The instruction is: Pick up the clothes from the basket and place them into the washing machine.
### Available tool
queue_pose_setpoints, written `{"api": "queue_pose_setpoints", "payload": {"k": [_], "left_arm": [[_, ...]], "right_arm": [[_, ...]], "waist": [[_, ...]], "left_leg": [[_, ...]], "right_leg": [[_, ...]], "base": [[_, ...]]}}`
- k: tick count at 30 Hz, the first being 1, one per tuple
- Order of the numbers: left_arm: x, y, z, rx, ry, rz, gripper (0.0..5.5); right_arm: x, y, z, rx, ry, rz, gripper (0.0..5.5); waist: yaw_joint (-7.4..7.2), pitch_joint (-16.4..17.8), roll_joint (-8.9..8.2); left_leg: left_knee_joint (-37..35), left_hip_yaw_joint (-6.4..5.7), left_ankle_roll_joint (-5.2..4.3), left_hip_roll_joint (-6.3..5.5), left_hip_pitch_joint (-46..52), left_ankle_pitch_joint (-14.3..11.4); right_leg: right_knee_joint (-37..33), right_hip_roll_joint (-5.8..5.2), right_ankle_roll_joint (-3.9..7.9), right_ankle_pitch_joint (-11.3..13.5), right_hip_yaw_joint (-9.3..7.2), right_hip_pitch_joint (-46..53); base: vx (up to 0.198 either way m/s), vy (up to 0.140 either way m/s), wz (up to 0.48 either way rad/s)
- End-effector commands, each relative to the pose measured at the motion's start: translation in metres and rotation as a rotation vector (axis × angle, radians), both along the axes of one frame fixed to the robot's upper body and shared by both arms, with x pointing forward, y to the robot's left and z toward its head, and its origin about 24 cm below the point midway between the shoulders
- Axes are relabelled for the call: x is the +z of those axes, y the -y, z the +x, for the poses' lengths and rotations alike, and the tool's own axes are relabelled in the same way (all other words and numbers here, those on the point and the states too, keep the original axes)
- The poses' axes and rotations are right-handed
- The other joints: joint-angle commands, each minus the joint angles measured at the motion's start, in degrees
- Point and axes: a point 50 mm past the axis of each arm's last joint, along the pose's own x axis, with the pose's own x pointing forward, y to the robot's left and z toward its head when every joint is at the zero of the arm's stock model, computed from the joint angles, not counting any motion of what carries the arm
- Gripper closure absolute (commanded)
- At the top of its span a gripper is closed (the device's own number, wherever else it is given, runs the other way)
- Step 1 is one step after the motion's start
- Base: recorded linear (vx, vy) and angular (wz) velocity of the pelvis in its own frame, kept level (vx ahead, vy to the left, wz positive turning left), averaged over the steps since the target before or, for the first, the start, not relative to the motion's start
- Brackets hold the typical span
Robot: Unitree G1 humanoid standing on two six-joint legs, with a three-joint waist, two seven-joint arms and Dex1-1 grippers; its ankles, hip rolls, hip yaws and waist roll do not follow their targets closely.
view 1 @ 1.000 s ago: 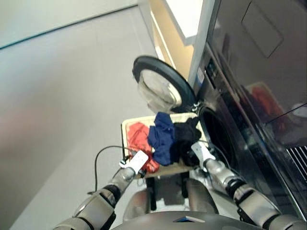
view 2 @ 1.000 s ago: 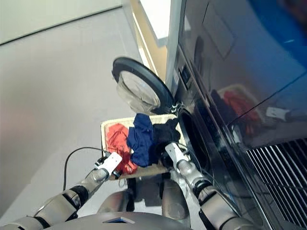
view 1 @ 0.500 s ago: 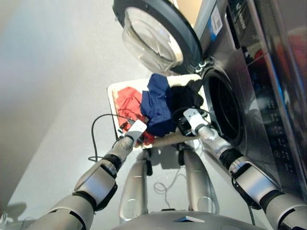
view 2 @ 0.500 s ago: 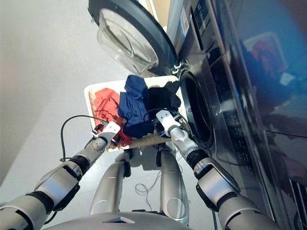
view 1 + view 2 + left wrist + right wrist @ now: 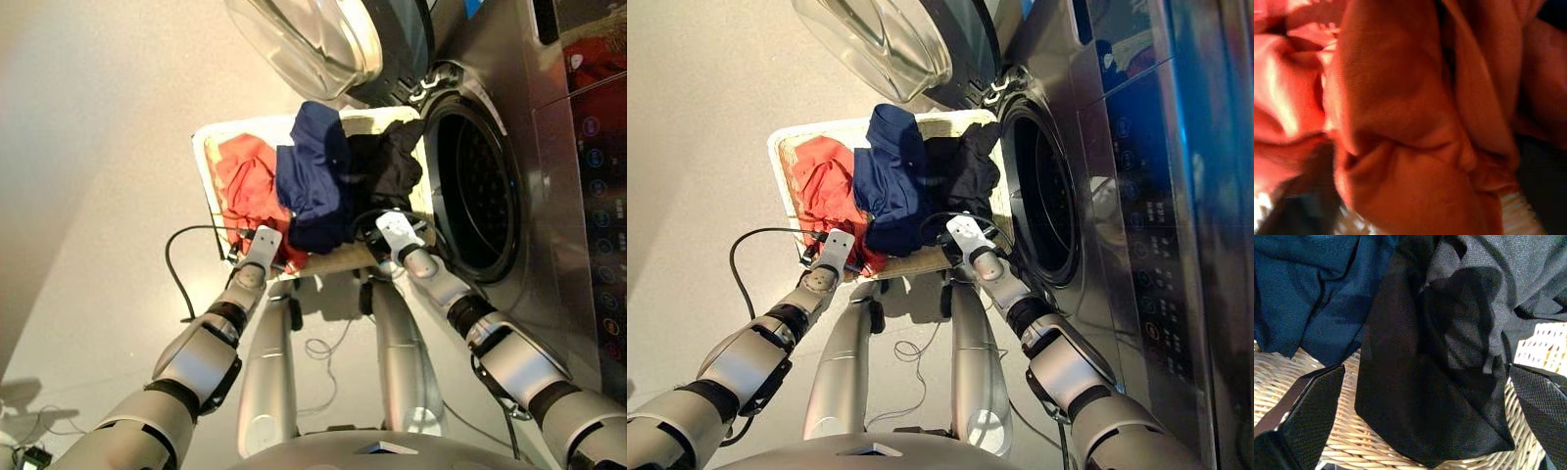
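Washing machine [image 5: 549, 147]: stands on the robot's right; door swung open, round drum mouth [image 5: 470, 186] clear and dark, just beside the basket's right end.
Basket [image 5: 208, 162]: on a low stand straight ahead of both arms; all three garments lie in it.
Clothes: orange-red piece [image 5: 250, 186] at the left end, navy piece [image 5: 312, 171] heaped in the middle, black piece [image 5: 387, 166] at the right end, nearest the drum.
Right gripper [image 5: 1415, 396]: fingers spread wide to either side of the black piece's near fold, over the weave; nothing clamped yet.
Left gripper [image 5: 257, 247]: at the near rim against orange cloth, which fills its wrist view; fingers hidden, cannot tell.
Key relation: black piece lies directly ahead of the right gripper and closest to the drum, so the right arm looks better placed to lift first.
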Motion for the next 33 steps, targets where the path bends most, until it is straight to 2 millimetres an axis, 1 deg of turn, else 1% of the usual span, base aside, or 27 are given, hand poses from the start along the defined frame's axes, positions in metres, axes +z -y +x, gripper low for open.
{"api": "queue_pose_setpoints", "payload": {"k": [1, 3, 6, 8, 9, 10, 11, 12, 13, 14, 15, 16, 17, 18, 19, 20, 21, 22, 24, 25, 29, 31, 32, 33], "left_arm": [[-0.001, -0.01, -0.001, 0.024, -0.016, 0.012, 5.5], [-0.002, -0.007, -0.002, 0.025, -0.004, -0.01, 5.5], [0.0, -0.003, -0.001, 0.02, 0.015, -0.029, 5.5], [0.002, -0.002, 0.0, 0.032, 0.037, -0.047, 5.5], [0.009, 0.0, 0.005, 0.043, 0.079, -0.085, 5.5], [0.009, 0.0, 0.005, 0.043, 0.079, -0.085, 5.5], [0.015, 0.003, 0.009, 0.061, 0.124, -0.127, 5.5], [0.024, 0.01, 0.013, 0.061, 0.182, -0.175, 5.5], [0.024, 0.01, 0.013, 0.061, 0.182, -0.175, 5.5], [0.035, 0.016, 0.017, 0.052, 0.247, -0.22, 5.5], [0.051, 0.024, 0.021, 0.031, 0.329, -0.287, 5.5], [0.066, 0.032, 0.021, 0.004, 0.403, -0.365, 5.5], [0.071, 0.036, 0.019, -0.021, 0.429, -0.394, 5.5], [0.092, 0.043, 0.014, -0.058, 0.525, -0.502, 5.5], [0.092, 0.043, 0.014, -0.057, 0.525, -0.501, 5.5], [0.1, 0.045, 0.01, -0.081, 0.558, -0.552, 5.5], [0.101, 0.047, 0.006, -0.108, 0.561, -0.56, 5.5], [0.117, 0.049, -0.001, -0.154, 0.618, -0.618, 5.5], [0.117, 0.051, -0.004, -0.167, 0.616, -0.642, 5.5], [0.124, 0.055, -0.005, -0.178, 0.634, -0.687, 5.5], [0.134, 0.064, -0.012, -0.225, 0.645, -0.764, 5.5], [0.137, 0.069, -0.016, -0.254, 0.649, -0.789, 5.5], [0.138, 0.071, -0.017, -0.262, 0.647, -0.797, 5.5], [0.139, 0.075, -0.02, -0.278, 0.636, -0.823, 5.5]], "right_arm": [[0.012, -0.025, 0.001, 0.074, 0.071, 0.078, 0.0], [0.007, -0.025, -0.003, 0.078, 0.053, 0.078, 0.0], [0.005, -0.026, -0.005, 0.09, 0.048, 0.08, 0.0], [0.004, -0.028, -0.007, 0.105, 0.051, 0.075, 0.0], [0.004, -0.028, -0.009, 0.119, 0.058, 0.073, 0.0], [0.004, -0.028, -0.009, 0.119, 0.058, 0.073, 0.0], [0.007, -0.03, -0.011, 0.136, 0.077, 0.072, 0.0], [0.006, -0.028, -0.012, 0.14, 0.09, 0.05, 0.0], [0.006, -0.028, -0.012, 0.14, 0.09, 0.05, 0.0], [0.009, -0.027, -0.014, 0.153, 0.112, 0.04, 0.0], [0.012, -0.025, -0.015, 0.158, 0.133, 0.043, 0.0], [0.016, -0.022, -0.018, 0.169, 0.161, 0.038, 0.0], [0.016, -0.018, -0.021, 0.172, 0.168, 0.029, 0.0], [0.013, -0.008, -0.026, 0.172, 0.178, -0.018, 0.0], [0.013, -0.008, -0.026, 0.172, 0.178, -0.018, 0.0], [0.014, -0.005, -0.028, 0.186, 0.193, -0.047, 0.0], [0.015, -0.004, -0.03, 0.202, 0.201, -0.065, 0.0], [0.023, 0.001, -0.033, 0.228, 0.249, -0.108, 0.0], [0.025, 0.002, -0.035, 0.24, 0.269, -0.126, 0.0], [0.029, 0.004, -0.037, 0.247, 0.297, -0.142, 0.0], [0.043, 0.01, -0.044, 0.275, 0.424, -0.234, 0.0], [0.055, 0.007, -0.048, 0.316, 0.506, -0.269, 0.0], [0.057, 0.006, -0.049, 0.333, 0.531, -0.292, 0.0], [0.063, -0.001, -0.051, 0.378, 0.578, -0.32, 0.0]], "waist": [[-0.23, -1.61, -0.22], [-0.11, -2.68, 0.11], [-0.02, -3.52, 0.25], [0.08, -4.09, 0.42], [0.21, -4.39, 0.59], [0.21, -4.32, 0.58], [0.31, -4.41, 0.62], [0.53, -4.24, 0.79], [0.53, -4.16, 0.79], [0.73, -3.95, 0.84], [0.91, -3.67, 0.87], [0.86, -3.24, 0.65], [0.93, -2.92, 0.59], [1.25, -2.27, 0.49], [1.24, -2.21, 0.48], [1.41, -1.96, 0.46], [1.51, -1.73, 0.4], [1.64, -1.53, 0.33], [1.62, -1.47, 0.25], [1.62, -1.47, 0.2], [1.37, -1.59, 0.49], [1.31, -1.73, 0.75], [1.36, -1.83, 0.92], [1.49, -2.02, 1.3]], "left_leg": [[6.96, -0.21, 1.79, -1.12, -1.76, -6.42], [6.19, -0.29, 1.74, -1.43, -0.67, -6.38], [4.63, -0.17, 1.68, -1.54, 0.75, -6.14], [2.96, -0.11, 1.5, -1.77, 3.01, -5.88], [1.85, -0.09, 1.34, -1.94, 5.04, -5.69], [1.79, -0.08, 1.33, -1.95, 5.15, -5.67], [0.93, -0.09, 1.22, -2.14, 6.8, -5.48], [0.05, -0.16, 1.17, -2.45, 8.77, -5.31], [0.0, -0.17, 1.17, -2.46, 8.9, -5.3], [-0.37, -0.21, 1.13, -2.54, 10.0, -5.21], [-0.82, -0.23, 1.13, -2.72, 11.19, -5.14], [-1.59, 0.23, 1.5, -3.12, 11.76, -3.4], [-1.89, 0.25, 1.51, -3.13, 12.82, -3.42], [-2.25, 0.21, 1.53, -3.32, 14.72, -3.54], [-2.28, 0.2, 1.53, -3.32, 14.83, -3.54], [-2.46, 0.1, 1.59, -3.46, 15.89, -3.62], [-2.66, 0.11, 1.63, -3.5, 16.63, -3.7], [-2.58, 0.2, 1.73, -3.63, 17.35, -3.86], [-2.36, 0.33, 1.83, -3.59, 17.57, -4.04], [-2.23, 0.38, 1.93, -3.59, 18.04, -4.25], [-2.24, 0.42, 2.15, -3.71, 18.65, -4.41], [-2.55, 0.62, 2.09, -3.71, 18.82, -4.37], [-2.64, 0.67, 2.09, -3.71, 18.81, -4.32], [-3.05, 0.84, 2.1, -3.77, 19.08, -4.2]], "right_leg": [[-1.2, -0.69, 6.42, -3.93, -1.75, 2.98], [-1.43, -0.73, 6.42, -3.88, -1.66, 3.56], [-2.47, -0.68, 6.52, -3.57, -1.52, 4.53], [-3.95, -0.69, 6.66, -3.3, -1.46, 6.54], [-4.69, -0.76, 6.76, -3.18, -1.4, 8.31], [-4.72, -0.76, 6.76, -3.18, -1.4, 8.41], [-5.24, -0.71, 6.83, -3.02, -1.32, 9.92], [-5.89, -0.9, 6.96, -2.97, -1.47, 11.98], [-5.93, -0.9, 6.97, -2.96, -1.48, 12.1], [-6.1, -0.98, 7.03, -3.0, -1.6, 13.07], [-6.2, -1.06, 7.12, -3.03, -1.71, 14.14], [-7.01, -1.45, 6.79, -1.52, -2.06, 14.92], [-7.33, -1.64, 6.89, -1.5, -2.24, 16.06], [-8.08, -1.81, 7.01, -1.46, -2.34, 18.42], [-8.11, -1.8, 7.01, -1.46, -2.35, 18.53], [-8.48, -1.83, 7.06, -1.41, -2.42, 19.63], [-8.69, -1.85, 7.07, -1.44, -2.47, 20.19], [-8.77, -1.84, 7.14, -1.52, -2.33, 20.9], [-8.66, -1.92, 7.15, -1.63, -2.24, 21.18], [-8.46, -1.95, 7.12, -1.85, -2.14, 21.56], [-8.29, -1.8, 7.1, -2.19, -1.76, 22.07], [-8.58, -1.77, 7.16, -2.24, -1.65, 22.16], [-8.56, -1.77, 7.16, -2.23, -1.62, 22.05], [-8.73, -1.62, 7.22, -2.27, -1.41, 22.11]], "base": [[0.0, 0.0, 0.0], [0.0, 0.0, 0.0], [0.0, 0.0, 0.0], [0.0, 0.0, 0.0], [0.0, 0.0, 0.0], [0.0, 0.0, 0.0], [0.0, 0.0, 0.0], [0.0, 0.0, 0.0], [0.0, 0.0, 0.0], [0.0, 0.0, 0.0], [-0.066, -0.01, 0.011], [-0.075, -0.012, 0.038], [-0.07, -0.022, 0.083], [0.0, 0.0, 0.0], [0.0, 0.0, 0.0], [0.0, 0.0, 0.0], [0.0, 0.0, 0.0], [0.0, 0.0, 0.0], [0.0, 0.0, 0.0], [0.0, 0.0, 0.0], [0.0, 0.0, 0.0], [0.0, 0.0, 0.0], [0.0, 0.0, 0.0], [0.0, 0.0, 0.0]]}}
